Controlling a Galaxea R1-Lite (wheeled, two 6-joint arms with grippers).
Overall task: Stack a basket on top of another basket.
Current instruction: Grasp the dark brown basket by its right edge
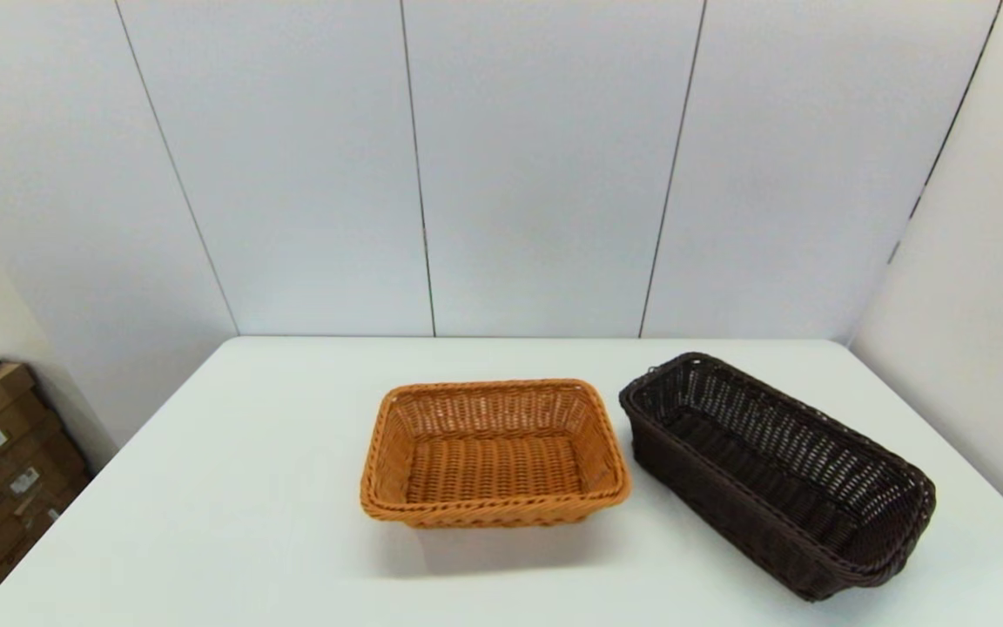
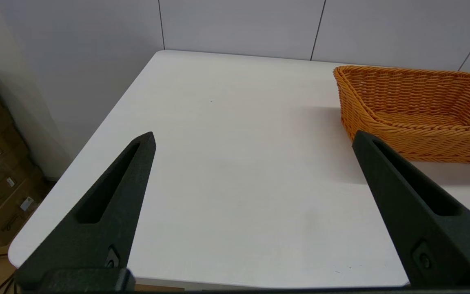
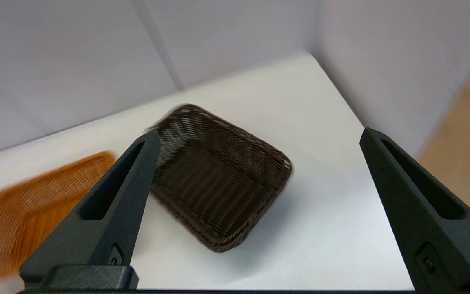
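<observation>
Resting on the white surface point(image 1: 249, 488), both baskets sit apart with nothing stacked yet — by the look of it, the task has not begun in any visible way. The dark brown basket point(image 1: 776, 470) lies ahead of and below the right gripper point(image 3: 259, 139), which hangs above the surface with its two fingers spread wide and nothing between them. The orange-tan basket point(image 1: 494, 453) stands just beside the dark one, not touching it, and off to the far side of the right gripper from the room's floor. The left gripper point(image 2: 253, 141) hovers low over bare surface, fingers likewise wide apart and empty — the orange-tan basket lies just beyond its right finger. Grasping, lifting and placing all remain.
</observation>
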